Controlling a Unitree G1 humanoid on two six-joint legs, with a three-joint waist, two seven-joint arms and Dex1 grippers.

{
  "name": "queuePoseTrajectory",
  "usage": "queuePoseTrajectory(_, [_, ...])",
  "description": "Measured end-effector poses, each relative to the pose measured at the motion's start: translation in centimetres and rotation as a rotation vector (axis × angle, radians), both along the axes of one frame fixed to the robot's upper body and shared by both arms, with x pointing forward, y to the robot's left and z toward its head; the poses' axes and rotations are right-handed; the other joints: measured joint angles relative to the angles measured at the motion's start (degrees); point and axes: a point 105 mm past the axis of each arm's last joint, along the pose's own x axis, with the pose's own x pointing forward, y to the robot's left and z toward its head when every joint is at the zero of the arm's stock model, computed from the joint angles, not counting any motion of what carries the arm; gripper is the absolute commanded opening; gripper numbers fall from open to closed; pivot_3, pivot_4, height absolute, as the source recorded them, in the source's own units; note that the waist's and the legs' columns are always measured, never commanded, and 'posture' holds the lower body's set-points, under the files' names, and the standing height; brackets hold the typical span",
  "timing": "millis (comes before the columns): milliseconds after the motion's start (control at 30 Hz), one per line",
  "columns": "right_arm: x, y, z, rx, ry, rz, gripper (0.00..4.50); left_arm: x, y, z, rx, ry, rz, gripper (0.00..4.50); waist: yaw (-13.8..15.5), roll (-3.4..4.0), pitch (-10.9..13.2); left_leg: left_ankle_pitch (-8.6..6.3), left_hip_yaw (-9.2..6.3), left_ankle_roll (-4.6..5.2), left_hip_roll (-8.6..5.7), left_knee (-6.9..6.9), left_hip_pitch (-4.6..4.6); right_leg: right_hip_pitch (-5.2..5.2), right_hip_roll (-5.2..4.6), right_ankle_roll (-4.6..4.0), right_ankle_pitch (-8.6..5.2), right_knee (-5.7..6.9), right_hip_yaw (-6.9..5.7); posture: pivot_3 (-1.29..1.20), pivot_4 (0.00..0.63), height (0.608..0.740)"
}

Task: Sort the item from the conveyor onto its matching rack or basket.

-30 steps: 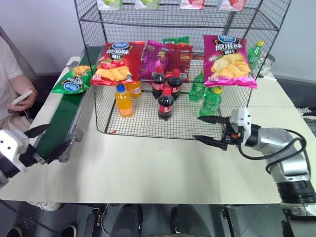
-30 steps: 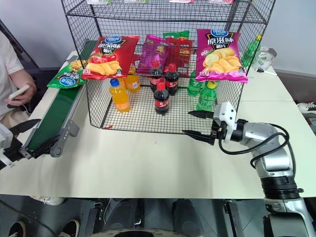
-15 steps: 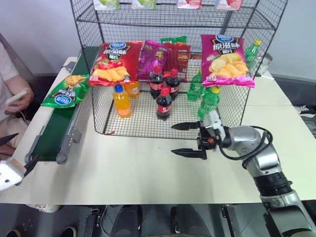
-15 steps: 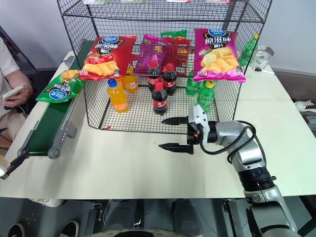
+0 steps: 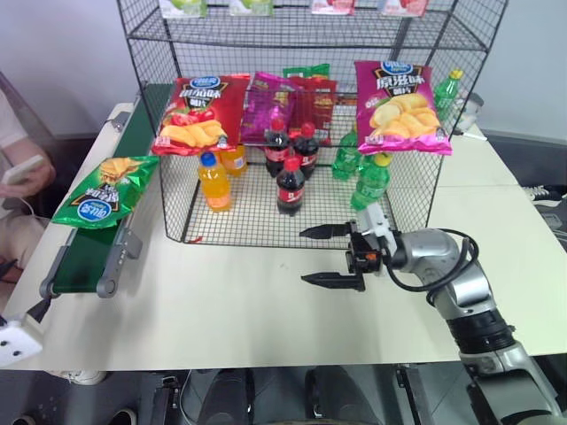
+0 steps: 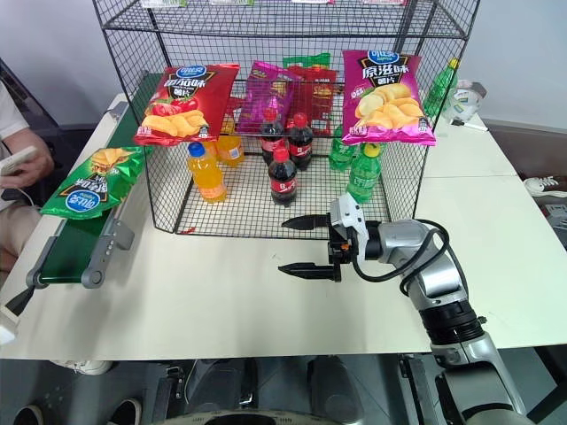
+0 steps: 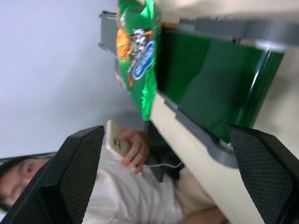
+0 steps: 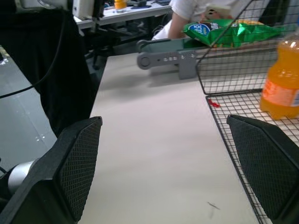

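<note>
Pickup not yet begun. Green chip bag [image 5: 104, 191] lies on conveyor [image 5: 81, 258], near its end, untouched. Right gripper [image 5: 329, 256] spread wide over table [image 5: 239, 292] before black wire rack [image 5: 301, 133] — empty. Left gripper [image 7: 173, 182] also spread, facing bag. Next: reach for bag, close on it, carry to rack.

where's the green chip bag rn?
In the left eye view, the green chip bag lies on the conveyor at the robot's left, beside the wire rack.

Head stereo pair looking down over table [image 5: 266, 301], wrist views sharing the conveyor [image 7: 210, 88]
</note>
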Motion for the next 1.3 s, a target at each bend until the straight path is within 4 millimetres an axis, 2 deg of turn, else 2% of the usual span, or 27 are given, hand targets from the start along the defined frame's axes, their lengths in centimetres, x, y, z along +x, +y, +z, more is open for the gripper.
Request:
queuePoseTrajectory(200, [0.2, 0.0, 0.0, 0.001, -0.003, -0.02, 4.46, 0.4, 0.4, -1.4, 0.004, -0.013, -0.004, 4.5, 0.05, -0.01, -0.01, 0.0, 0.0, 0.0, -0.01, 0.0, -0.01, -0.01, -0.02, 0.0, 0.0, 0.0, -0.01, 0.0, 0.15, 0.739])
queuePoseTrajectory(467, [0.3, -0.1, 0.0, -0.008, -0.008, -0.036, 4.46, 1.3, -0.7, -3.2, -0.031, -0.016, -0.043, 4.5, -0.1, -0.02, -0.02, 0.0, 0.01, 0.0, 0.0, -0.02, -0.02, -0.06, -0.03, 0.0, 0.0, 0.02, -0.01, 0.0, 0.15, 0.739])
queuePoseTrajectory(667, [0.3, -0.3, 0.0, -0.014, -0.018, -0.039, 4.46, 1.4, -0.4, -2.9, -0.021, -0.031, -0.034, 4.5, 0.0, -0.02, -0.02, 0.0, 0.02, 0.0, 0.0, -0.02, -0.02, -0.05, -0.03, 0.0, 0.01, 0.02, -0.01, 0.0, 0.15, 0.739])
queuePoseTrajectory(1200, [0.5, -0.3, -0.1, -0.028, -0.035, -0.055, 4.46, 2.8, -1.3, -2.9, -0.039, -0.045, -0.067, 4.5, 0.02, -0.03, -0.02, 0.0, 0.03, 0.0, -0.01, -0.01, -0.02, -0.04, -0.03, 0.01, 0.01, 0.03, -0.01, 0.0, 0.15, 0.739])
queuePoseTrajectory(1300, [0.5, -0.3, -0.1, -0.027, -0.037, -0.061, 4.5, 3.2, -1.8, -3.1, -0.072, -0.034, -0.082, 3.59, 0.03, -0.03, -0.03, 0.0, 0.03, 0.0, -0.01, 0.0, -0.02, -0.04, -0.03, 0.01, 0.01, 0.04, -0.02, 0.0, 0.15, 0.739])
